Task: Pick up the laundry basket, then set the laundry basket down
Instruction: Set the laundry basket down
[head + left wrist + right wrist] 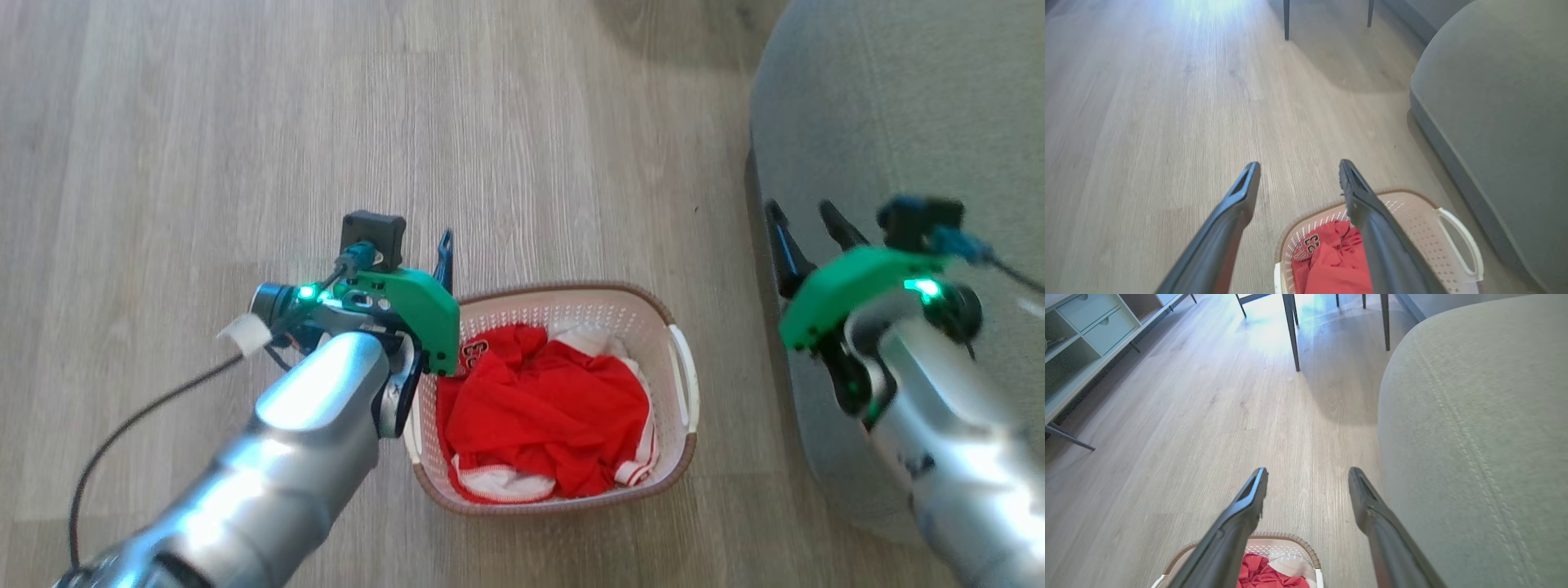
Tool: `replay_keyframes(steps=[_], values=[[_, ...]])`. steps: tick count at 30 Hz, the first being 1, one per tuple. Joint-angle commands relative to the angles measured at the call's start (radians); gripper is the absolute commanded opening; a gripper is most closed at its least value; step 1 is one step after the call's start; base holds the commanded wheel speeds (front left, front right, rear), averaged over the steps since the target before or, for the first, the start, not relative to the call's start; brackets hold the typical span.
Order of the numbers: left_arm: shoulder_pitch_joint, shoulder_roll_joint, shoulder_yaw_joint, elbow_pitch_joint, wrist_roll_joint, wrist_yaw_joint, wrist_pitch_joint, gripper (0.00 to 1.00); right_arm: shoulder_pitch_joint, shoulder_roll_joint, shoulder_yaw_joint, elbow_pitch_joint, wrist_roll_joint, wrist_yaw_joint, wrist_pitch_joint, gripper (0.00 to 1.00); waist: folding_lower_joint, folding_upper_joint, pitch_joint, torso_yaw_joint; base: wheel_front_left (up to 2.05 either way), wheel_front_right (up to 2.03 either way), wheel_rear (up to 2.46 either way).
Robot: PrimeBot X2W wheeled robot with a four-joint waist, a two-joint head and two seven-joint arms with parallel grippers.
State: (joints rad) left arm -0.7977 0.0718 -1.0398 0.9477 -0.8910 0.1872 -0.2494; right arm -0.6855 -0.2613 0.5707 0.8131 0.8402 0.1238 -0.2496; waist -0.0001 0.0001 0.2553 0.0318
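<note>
The laundry basket (589, 314) stands on the wood floor, white and perforated with a brown rim, holding red and white clothes (547, 408). Its white right handle (684, 376) faces the grey seat. My left gripper (426, 245) hovers open over the basket's far left corner. In the left wrist view the left gripper (1299, 165) has one finger above the basket (1412, 212) and the other above bare floor. My right gripper (800, 211) is open to the right of the basket, over the grey seat's edge, holding nothing. The right wrist view has the basket's rim (1294, 536) at its bottom edge.
A large grey upholstered seat (882, 106) fills the right side, close to the basket. Dark furniture legs (1292, 335) stand further off on the floor. A pale shelf unit with drawers (1086, 326) lines the far left. A black cable (122, 433) trails from my left arm.
</note>
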Motion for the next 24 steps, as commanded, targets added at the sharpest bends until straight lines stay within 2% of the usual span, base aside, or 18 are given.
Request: replay_keyframes(steps=[1, 4, 7, 10, 13, 18, 24], values=[[0.032, 0.047, 0.075, -0.074, 0.067, 0.023, -0.012, 1.00, 0.058, 0.007, -0.053, -0.064, -0.057, 0.007, -0.012, 1.00, 0.0001, -0.0001, -0.023, -0.003, 0.00, 0.00, 0.00], [0.126, 0.068, 0.218, -0.233, 0.200, 0.061, -0.012, 1.00, 0.142, 0.035, -0.181, -0.168, -0.167, 0.007, -0.012, 1.00, 0.0001, -0.0001, -0.052, -0.002, 0.00, 0.00, 0.00], [0.218, 0.072, 0.346, -0.379, 0.331, 0.072, -0.012, 1.00, 0.212, 0.067, -0.271, -0.270, -0.262, 0.007, -0.012, 1.00, 0.0001, -0.0001, -0.073, -0.002, 0.00, 0.00, 0.00], [0.292, 0.065, 0.457, -0.518, 0.454, 0.061, -0.012, 1.00, 0.255, 0.084, -0.302, -0.362, -0.355, 0.007, -0.012, 1.00, 0.0001, -0.0001, -0.083, -0.003, 0.00, 0.00, 0.00], [0.353, 0.056, 0.545, -0.628, 0.556, 0.038, -0.012, 1.00, 0.283, 0.108, -0.347, -0.446, -0.398, 0.007, -0.012, 1.00, 0.0001, -0.0001, -0.092, -0.005, 0.00, 0.00, 0.00], [0.447, 0.022, 0.663, -0.764, 0.652, -0.002, -0.012, 1.00, 0.332, 0.128, -0.382, -0.586, -0.483, 0.007, -0.012, 1.00, 0.0001, -0.0001, -0.107, -0.011, 0.00, 0.00, 0.00], [0.535, -0.010, 0.734, -0.848, 0.697, -0.035, -0.012, 1.00, 0.397, 0.158, -0.425, -0.676, -0.513, 0.007, -0.012, 1.00, 0.0001, -0.0001, -0.118, -0.015, 0.00, 0.00, 0.00]])
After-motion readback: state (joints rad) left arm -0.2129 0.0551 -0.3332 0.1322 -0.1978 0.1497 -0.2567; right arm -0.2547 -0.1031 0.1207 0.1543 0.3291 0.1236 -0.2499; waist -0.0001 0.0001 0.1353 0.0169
